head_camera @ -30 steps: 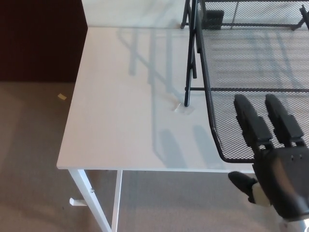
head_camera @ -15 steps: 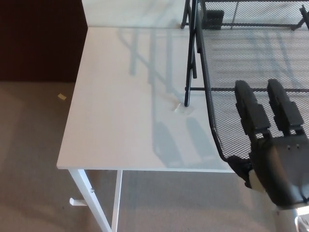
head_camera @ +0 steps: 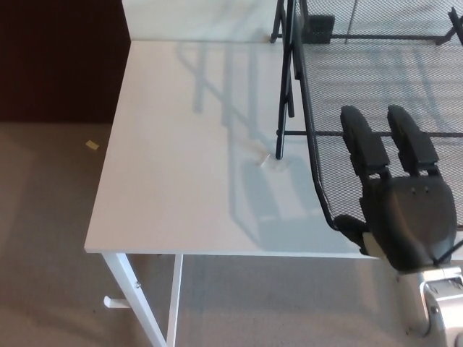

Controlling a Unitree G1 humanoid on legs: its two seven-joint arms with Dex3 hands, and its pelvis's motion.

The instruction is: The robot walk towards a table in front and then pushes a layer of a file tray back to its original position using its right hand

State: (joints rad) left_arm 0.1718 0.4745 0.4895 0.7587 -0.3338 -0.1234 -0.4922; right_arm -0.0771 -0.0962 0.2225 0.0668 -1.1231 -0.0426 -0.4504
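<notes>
Right hand [head_camera: 405, 217] at the front edge of the pulled-out layer [head_camera: 376, 79] of the file tray. Two fingers [head_camera: 362, 141] laid straight and flat over the mesh floor, pointing away toward the back; thumb [head_camera: 353, 228] tucked low at the front rim. Nothing gripped — hand open, palm set against the front lip rather than closed round it. Left hand out of view.

Layer: black wire mesh, slid well forward on the black frame [head_camera: 283, 94], front rim reaching to the near edge of the white worktop [head_camera: 181, 144], possibly a little past it. Frame uprights standing on the worktop to the left of the layer; small pale tape mark [head_camera: 273, 163] at the foot of the near post. Rear of the tray cut off at the top of the view.

Step in hand, by judgement: the push itself, contact seemingly made, travel mostly to come.

Notes for doing it well:
- Push straight back along the runners, no sideways lean; hand appears near the layer's left side, so risk of skewing and jamming.
- Pressure through palm on the front rim, not down through the fingers on the mesh.
- Slow, even travel; whole frame light, likely to slide on the smooth worktop if shoved.
- Stop when front rim meets the frame posts.
</notes>
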